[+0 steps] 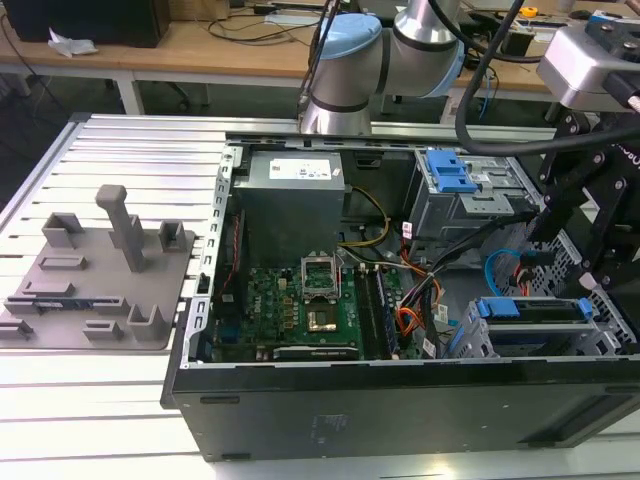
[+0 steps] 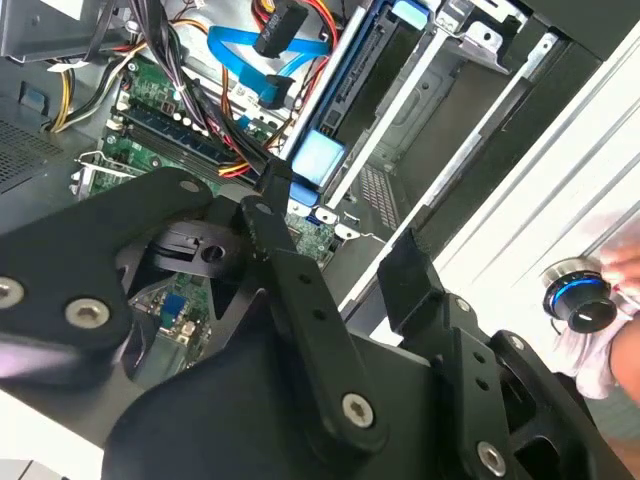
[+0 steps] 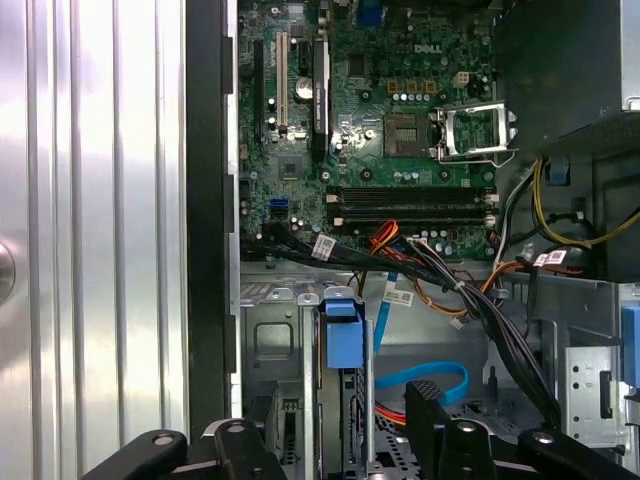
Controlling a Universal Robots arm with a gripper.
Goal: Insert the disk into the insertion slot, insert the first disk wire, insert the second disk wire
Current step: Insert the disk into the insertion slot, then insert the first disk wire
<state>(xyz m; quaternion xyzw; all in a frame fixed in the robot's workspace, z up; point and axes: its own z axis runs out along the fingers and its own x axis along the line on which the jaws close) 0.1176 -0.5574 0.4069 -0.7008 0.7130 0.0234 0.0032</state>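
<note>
The disk (image 1: 535, 322), silver in a bright blue caddy, sits in the insertion slot (image 1: 468, 338), the low grey cage at the case's front corner on the exterior view's right. Edge-on, the disk (image 3: 343, 340) lies between my two black fingers (image 3: 430, 412). My gripper (image 1: 598, 270) hangs just above it, open, with nothing held. The second disk wire (image 1: 498, 265), a light-blue flat cable, loops beside the cage (image 3: 425, 380). The first disk wire (image 3: 385, 236), a red-orange bundle, runs from the motherboard edge toward the cage. In the second wrist view my gripper (image 2: 338, 228) points at the disk's blue end (image 2: 320, 155).
A taller grey bay with a blue latch (image 1: 450, 170) stands behind the cage. Black cable bundles (image 3: 500, 330) cross beside the disk. A grey fixture plate (image 1: 90, 285) lies on the ribbed table at the exterior view's left. A hand (image 2: 612, 345) rests by a blue-ringed knob (image 2: 580, 300).
</note>
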